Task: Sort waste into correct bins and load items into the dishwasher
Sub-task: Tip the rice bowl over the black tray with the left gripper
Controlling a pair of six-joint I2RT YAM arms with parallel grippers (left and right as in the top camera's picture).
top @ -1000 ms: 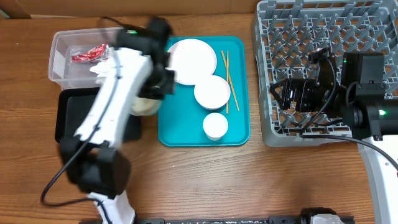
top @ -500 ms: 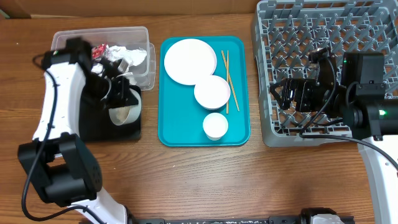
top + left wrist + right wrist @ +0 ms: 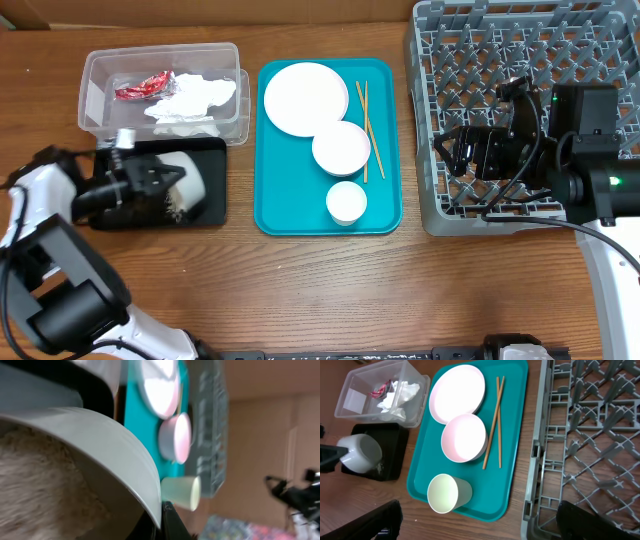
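My left gripper (image 3: 150, 180) is shut on the rim of a white bowl (image 3: 192, 172), which is tipped on its side over the black tray (image 3: 215, 205). Rice grains (image 3: 180, 208) lie under it, and more rice (image 3: 35, 475) sits inside the bowl (image 3: 110, 450). The clear tub (image 3: 95, 90) holds the red wrapper (image 3: 140, 88) and white napkins (image 3: 190, 100). The plate (image 3: 305, 97), second bowl (image 3: 341, 148), cup (image 3: 347, 202) and chopsticks (image 3: 367, 130) lie on the teal tray (image 3: 385, 215). My right gripper (image 3: 455, 150) is open and empty over the grey dish rack (image 3: 520, 40).
The teal tray stands between the bins and the rack. In the right wrist view the rack's edge (image 3: 540, 460) runs next to the teal tray (image 3: 515, 460), with bare wooden table (image 3: 330, 290) in front of it.
My left arm has swung left and down from beside the tub, carrying the bowl over the black tray and tipping it on its side. The right arm has not moved.
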